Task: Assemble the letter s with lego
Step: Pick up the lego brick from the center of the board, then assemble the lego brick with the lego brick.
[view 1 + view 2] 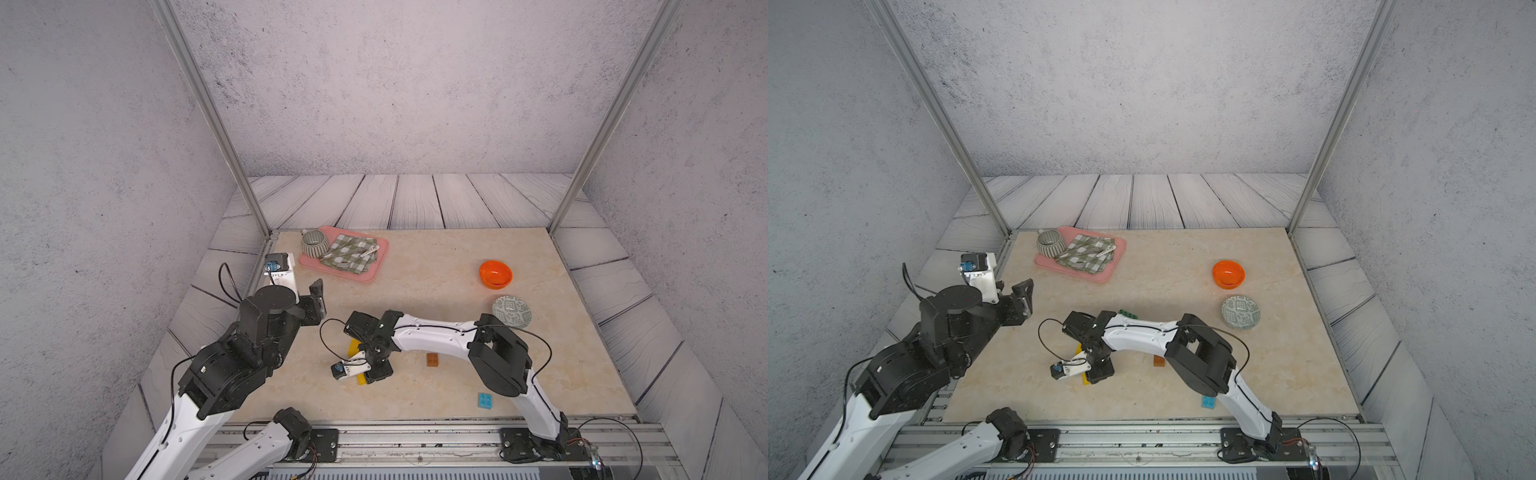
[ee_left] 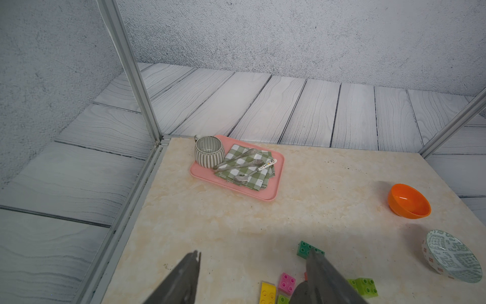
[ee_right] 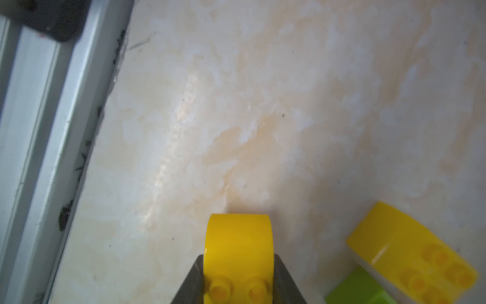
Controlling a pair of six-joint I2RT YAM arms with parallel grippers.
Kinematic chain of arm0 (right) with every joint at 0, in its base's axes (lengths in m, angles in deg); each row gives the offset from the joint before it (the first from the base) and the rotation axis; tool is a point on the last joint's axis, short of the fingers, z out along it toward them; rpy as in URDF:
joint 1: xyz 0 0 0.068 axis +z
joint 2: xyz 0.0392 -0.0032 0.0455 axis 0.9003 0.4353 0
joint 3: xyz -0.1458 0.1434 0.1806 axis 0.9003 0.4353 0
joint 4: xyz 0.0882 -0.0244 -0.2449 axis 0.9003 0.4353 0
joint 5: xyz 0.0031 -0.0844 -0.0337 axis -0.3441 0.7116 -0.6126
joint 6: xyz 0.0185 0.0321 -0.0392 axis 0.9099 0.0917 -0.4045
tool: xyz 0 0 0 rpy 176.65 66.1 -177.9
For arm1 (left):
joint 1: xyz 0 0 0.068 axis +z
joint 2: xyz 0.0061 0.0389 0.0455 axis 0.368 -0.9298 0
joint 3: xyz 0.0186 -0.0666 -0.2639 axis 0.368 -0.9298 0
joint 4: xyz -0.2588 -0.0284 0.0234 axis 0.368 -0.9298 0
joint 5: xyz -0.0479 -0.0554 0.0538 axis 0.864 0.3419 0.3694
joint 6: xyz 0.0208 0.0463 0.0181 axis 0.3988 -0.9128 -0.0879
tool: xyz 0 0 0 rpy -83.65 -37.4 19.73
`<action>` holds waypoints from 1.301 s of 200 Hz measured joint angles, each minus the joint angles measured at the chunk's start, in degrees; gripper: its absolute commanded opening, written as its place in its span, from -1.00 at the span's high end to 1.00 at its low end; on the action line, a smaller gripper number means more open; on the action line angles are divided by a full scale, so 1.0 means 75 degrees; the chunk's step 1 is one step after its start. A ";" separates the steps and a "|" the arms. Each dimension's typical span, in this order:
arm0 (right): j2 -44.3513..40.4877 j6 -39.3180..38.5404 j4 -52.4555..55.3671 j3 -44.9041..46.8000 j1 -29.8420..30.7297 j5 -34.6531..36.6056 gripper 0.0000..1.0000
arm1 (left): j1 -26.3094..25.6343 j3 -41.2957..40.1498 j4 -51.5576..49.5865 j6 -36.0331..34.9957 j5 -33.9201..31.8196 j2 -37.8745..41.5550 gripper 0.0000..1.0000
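The right gripper (image 3: 238, 256) is closed on a yellow brick (image 3: 238, 234), held in its jaws at about 7 o'clock on the table (image 1: 415, 270). The brick's long axis runs along the jaws, and the rounded end sticks out past them. The left gripper (image 2: 253, 254), near 9 o'clock, stands open and empty.

A round-ended yellow brick (image 3: 238, 244) sits pinched in the right gripper (image 3: 238, 273) at the front left of the table, beside a second yellow brick (image 3: 410, 255) and a lime brick (image 3: 360, 289). A brown brick (image 1: 432, 360) and a blue brick (image 1: 485, 400) lie separately, further right.
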State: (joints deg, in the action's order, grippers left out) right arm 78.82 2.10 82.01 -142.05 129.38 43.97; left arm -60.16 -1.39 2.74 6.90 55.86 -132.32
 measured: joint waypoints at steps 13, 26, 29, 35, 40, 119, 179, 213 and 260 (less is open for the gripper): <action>-0.0685 0.0128 0.0146 0.0358 -0.0108 0.0146 0.56 | 0.0000 0.0000 0.0003 0.0003 0.0017 -0.0009 -0.37; -0.1539 0.0309 0.0245 0.0842 -0.0271 0.0382 0.56 | 0.0000 -0.0009 0.0012 0.0009 0.0082 -0.0038 -0.36; -0.1766 0.0326 0.0254 0.0991 -0.0318 0.0440 0.56 | 0.0000 -0.0017 0.0026 0.0009 0.0099 -0.0047 -0.36; -0.2136 0.0393 0.0289 0.1230 -0.0414 0.0580 0.56 | 0.0000 -0.0050 0.0061 0.0029 0.0146 -0.0067 -0.35; -0.2474 0.0472 0.0318 0.1475 -0.0516 0.0697 0.56 | 0.0000 -0.0093 0.0093 0.0041 0.0187 -0.0096 -0.35; -0.3188 0.1332 0.0050 0.3587 -0.1606 0.1883 0.68 | 0.0026 -0.0819 0.0609 0.0414 0.1020 -0.0991 -0.31; -0.3191 0.1702 -0.0629 0.4208 -0.1967 0.1938 0.73 | 0.0026 -0.0819 0.0752 0.0434 0.1113 -0.0953 -0.31; -0.3378 0.1690 -0.0968 0.4500 -0.2098 0.1839 0.74 | 0.0026 -0.0816 0.0752 0.0431 0.1131 -0.0953 -0.31; -0.4060 0.1521 -0.1204 0.5088 -0.2314 0.1443 0.73 | 0.0026 -0.0816 0.0755 0.0431 0.1148 -0.0956 -0.31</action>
State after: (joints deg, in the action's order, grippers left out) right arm 48.37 13.51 72.99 -103.89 112.03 54.79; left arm -59.96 -7.51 8.40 10.13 64.48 -139.49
